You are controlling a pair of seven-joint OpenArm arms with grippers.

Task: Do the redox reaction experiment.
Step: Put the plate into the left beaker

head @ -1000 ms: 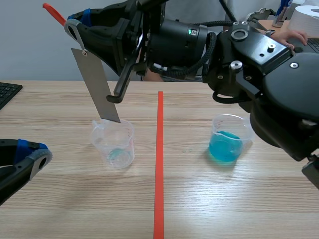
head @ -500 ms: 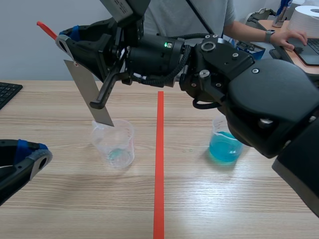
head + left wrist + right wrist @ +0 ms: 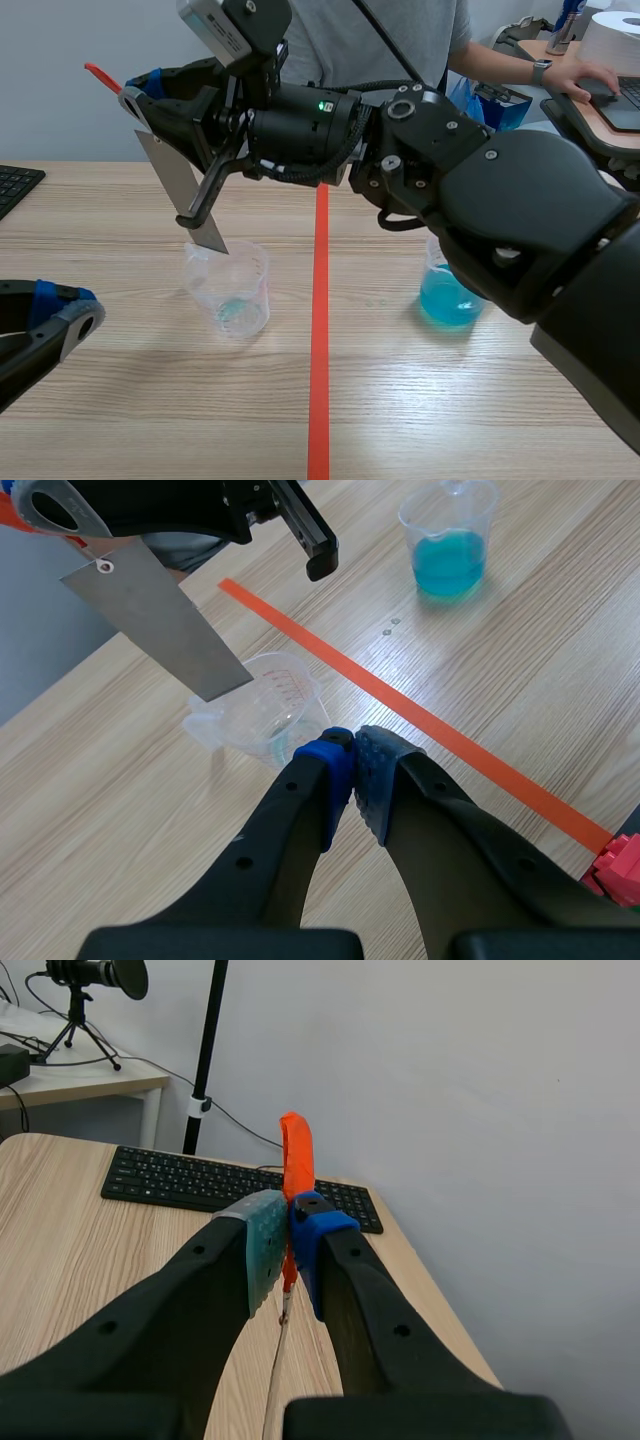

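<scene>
A grey metal strip (image 3: pixel 183 188) hangs tilted from an orange-red tag (image 3: pixel 102 76). My right gripper (image 3: pixel 140 88), reaching across from the right, is shut on that tag (image 3: pixel 295 1156). The strip's lower end sits at the back rim of a clear beaker (image 3: pixel 229 288) that holds a trace of blue liquid. A second beaker (image 3: pixel 450 296), part full of blue liquid, stands right of the red line, half hidden by the right arm. My left gripper (image 3: pixel 352 744) is shut on nothing, well above the table, left of the clear beaker (image 3: pixel 272 708).
A red tape line (image 3: pixel 319 330) runs down the table's middle. A black keyboard (image 3: pixel 14 186) lies at the left edge. A person sits behind the table, one hand (image 3: pixel 570 78) on a side desk. Red blocks (image 3: pixel 620 865) lie near the left arm.
The right arm swung leftward with the strip. Its lower end stayed at the beaker's back rim. The left gripper stayed put.
</scene>
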